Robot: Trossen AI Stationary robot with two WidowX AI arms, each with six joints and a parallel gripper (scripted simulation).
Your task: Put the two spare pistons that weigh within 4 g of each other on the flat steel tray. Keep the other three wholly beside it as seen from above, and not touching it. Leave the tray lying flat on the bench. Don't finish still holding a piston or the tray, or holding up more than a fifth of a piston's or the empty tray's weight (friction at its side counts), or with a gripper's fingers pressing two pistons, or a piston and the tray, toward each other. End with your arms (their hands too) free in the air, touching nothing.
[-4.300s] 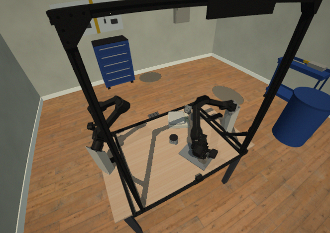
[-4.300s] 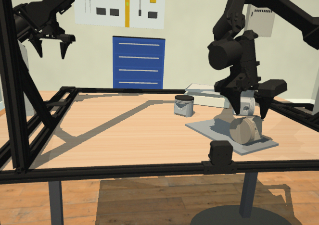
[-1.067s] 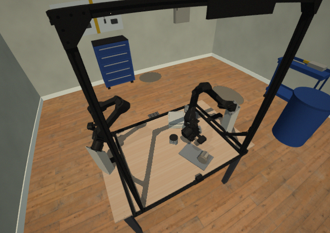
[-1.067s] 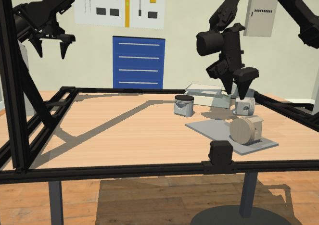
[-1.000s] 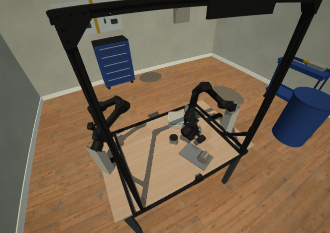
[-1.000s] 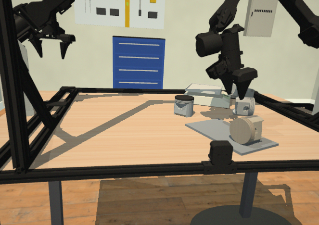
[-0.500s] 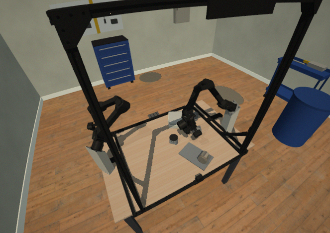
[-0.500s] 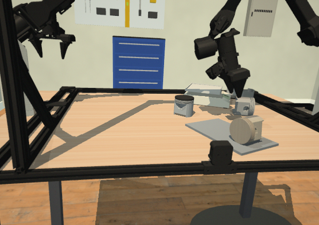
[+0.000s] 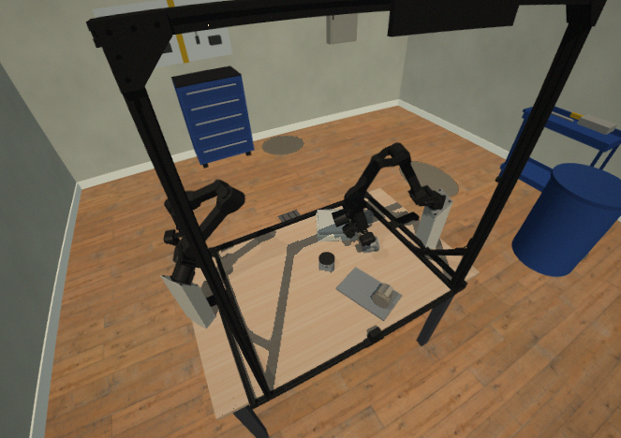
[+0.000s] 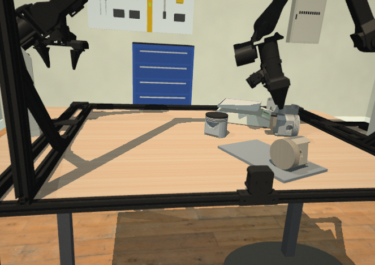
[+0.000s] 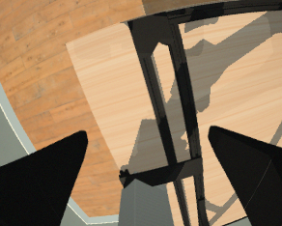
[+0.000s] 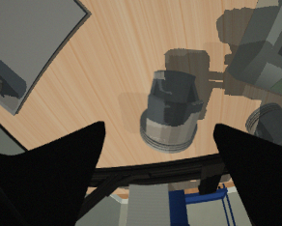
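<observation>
A tan piston (image 9: 382, 295) (image 10: 287, 153) lies on its side on the flat steel tray (image 9: 354, 281) (image 10: 240, 151) (image 12: 34, 39). A dark-topped piston (image 9: 326, 261) (image 10: 215, 124) stands upright on the bench beside the tray. A grey piston (image 10: 287, 124) (image 12: 169, 111) lies beside the tray, near the scale. Parts of two more grey pistons show behind it in the exterior view, partly hidden. My right gripper (image 10: 280, 106) (image 12: 160, 128) is open, pointing down above the grey piston, which shows between and beyond its fingertips. My left gripper (image 10: 61, 67) (image 11: 149, 134) is open and empty, high over the left side.
A pale scale (image 9: 326, 222) (image 10: 240, 116) stands at the back, close to the grey pistons. A black frame (image 9: 316, 370) (image 10: 131, 200) surrounds the bench, with uprights at its corners. A small black block (image 9: 374, 332) (image 10: 258, 181) sits on the front rail near the tray.
</observation>
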